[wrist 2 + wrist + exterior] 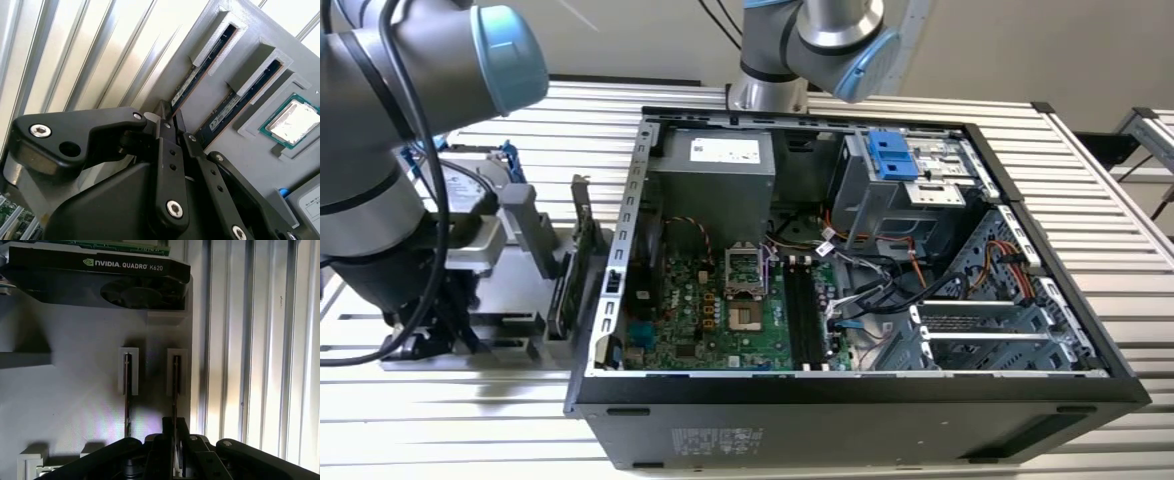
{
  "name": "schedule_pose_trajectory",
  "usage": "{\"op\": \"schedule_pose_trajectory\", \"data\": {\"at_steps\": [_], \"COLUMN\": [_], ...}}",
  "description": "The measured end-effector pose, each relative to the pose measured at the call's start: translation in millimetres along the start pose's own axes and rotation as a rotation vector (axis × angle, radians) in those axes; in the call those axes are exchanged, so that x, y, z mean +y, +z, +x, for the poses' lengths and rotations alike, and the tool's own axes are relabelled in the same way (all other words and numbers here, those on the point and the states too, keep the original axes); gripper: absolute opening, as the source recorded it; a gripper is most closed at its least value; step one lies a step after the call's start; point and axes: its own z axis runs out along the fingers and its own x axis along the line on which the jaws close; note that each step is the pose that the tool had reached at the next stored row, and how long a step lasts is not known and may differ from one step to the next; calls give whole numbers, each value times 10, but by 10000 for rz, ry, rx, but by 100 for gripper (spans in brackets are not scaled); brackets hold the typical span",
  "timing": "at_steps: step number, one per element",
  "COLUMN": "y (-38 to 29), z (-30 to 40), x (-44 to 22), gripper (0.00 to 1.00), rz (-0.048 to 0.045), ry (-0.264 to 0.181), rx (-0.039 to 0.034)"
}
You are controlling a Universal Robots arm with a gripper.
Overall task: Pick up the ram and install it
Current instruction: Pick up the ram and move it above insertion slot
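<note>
You are pinching the ram (176, 382), likely light, stiff and fragile, across its flat faces, the gripper (175, 423) clamped shut on it in the grey holder (75, 405).

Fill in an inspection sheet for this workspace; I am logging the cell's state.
Surface: ribbed silver metal table, bearing an open black computer case and a grey parts holder.
Job's things: thin blue-green outer ram stick and inner ram stick, on edge in the holder; black memory slots on the green motherboard look unfilled.
Clutter: square silver processor chip and black graphics card on the holder.
Grippers: black gripper at the outer ram stick's middle.
Cables: black cable along the grey arm; wire bundles inside the case.
Surroundings: pale wall.
</note>
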Motion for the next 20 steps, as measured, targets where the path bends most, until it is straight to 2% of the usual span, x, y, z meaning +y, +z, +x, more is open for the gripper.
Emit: {"op": "schedule_pose_trajectory", "data": {"at_steps": [10, 20], "y": [-124, -208], "z": [-11, -18], "x": [5, 6], "gripper": [0, 0], "rz": [0, 1], "ry": [-2, 1], "rx": [0, 0]}}
